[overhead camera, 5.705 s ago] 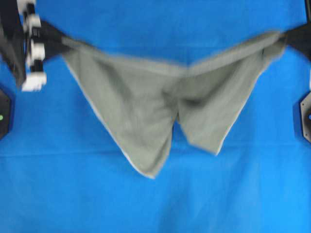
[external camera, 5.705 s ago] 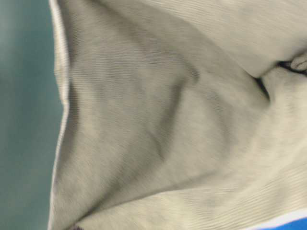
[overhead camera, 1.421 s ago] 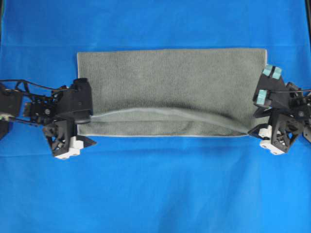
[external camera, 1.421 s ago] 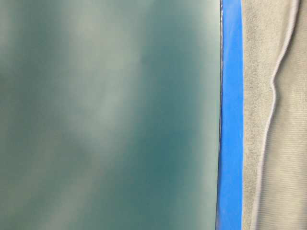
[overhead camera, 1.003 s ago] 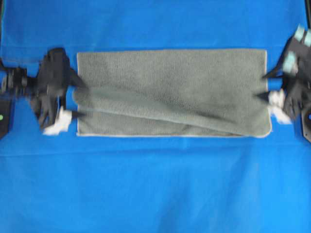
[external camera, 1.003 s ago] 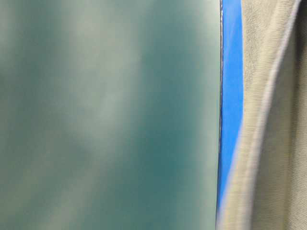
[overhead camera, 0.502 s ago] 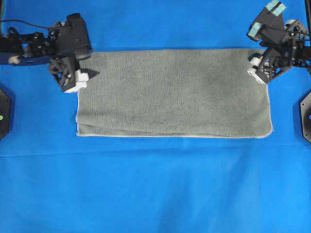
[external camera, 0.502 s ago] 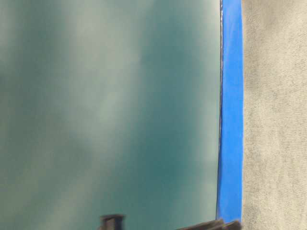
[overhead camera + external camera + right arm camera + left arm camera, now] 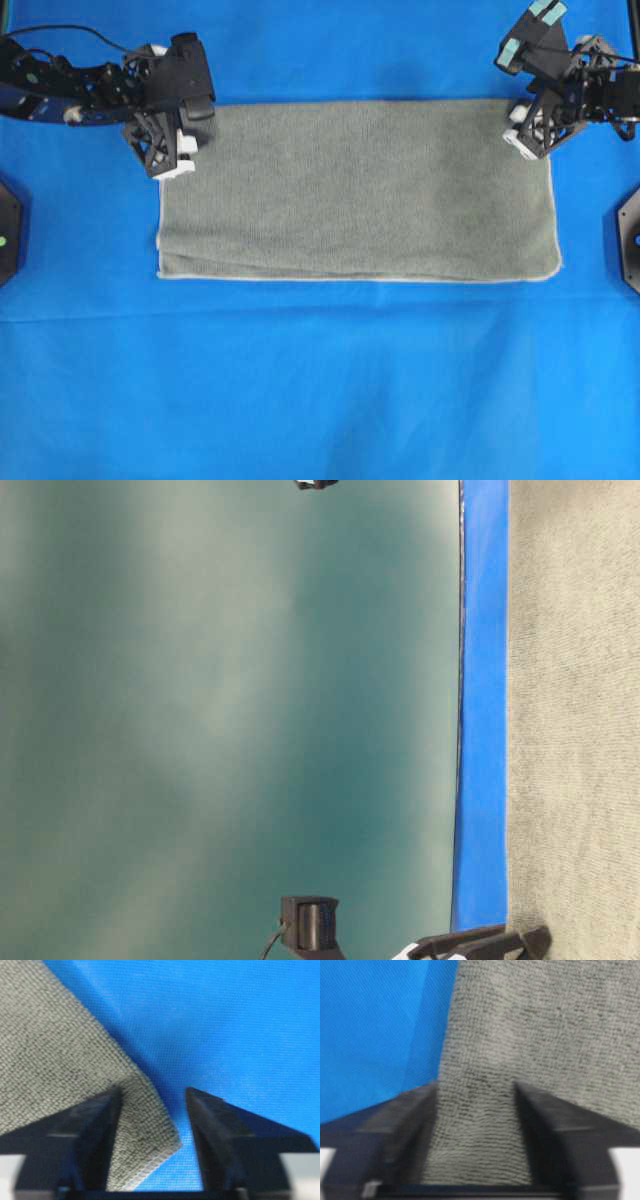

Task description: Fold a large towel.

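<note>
Overhead view: towel (image 9: 355,190) lay spread flat on blue sheet (image 9: 320,380); left gripper (image 9: 172,150) and right gripper (image 9: 527,125), jaws parted, straddled its far corners.

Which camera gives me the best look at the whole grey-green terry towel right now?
The overhead exterior view: the grey-green terry towel shows entire there, a flat rectangle with its pale hem along the near edge. The table-level view catches only a side strip. The left wrist view shows an edge between the jaws; the right wrist view shows one corner.
</note>
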You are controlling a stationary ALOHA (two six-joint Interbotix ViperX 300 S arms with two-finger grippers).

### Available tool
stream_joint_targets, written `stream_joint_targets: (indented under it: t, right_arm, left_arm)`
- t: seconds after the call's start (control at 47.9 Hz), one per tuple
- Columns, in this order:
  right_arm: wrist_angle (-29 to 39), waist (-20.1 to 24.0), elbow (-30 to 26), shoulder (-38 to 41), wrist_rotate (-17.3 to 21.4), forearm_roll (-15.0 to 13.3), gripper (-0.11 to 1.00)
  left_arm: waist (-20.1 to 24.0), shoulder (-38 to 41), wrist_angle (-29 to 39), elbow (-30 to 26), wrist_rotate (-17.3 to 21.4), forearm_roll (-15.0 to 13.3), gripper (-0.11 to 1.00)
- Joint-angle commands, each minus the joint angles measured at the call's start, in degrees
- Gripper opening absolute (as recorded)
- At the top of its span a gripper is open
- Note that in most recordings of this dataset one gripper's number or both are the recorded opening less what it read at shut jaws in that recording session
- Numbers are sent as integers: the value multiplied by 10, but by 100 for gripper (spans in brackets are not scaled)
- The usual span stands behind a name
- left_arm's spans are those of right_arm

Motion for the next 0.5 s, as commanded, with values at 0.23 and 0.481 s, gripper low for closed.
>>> stream_joint_targets:
  t: [0.23,0.481]
  right_arm:
    - [-21,-3,12,-18,1,6,1]
    - [26,34,0,-119,1,23,1]
  left_arm:
    - [3,-8,73,-15,15,0,2]
    - [3,-114,204,-54,5,1,2]
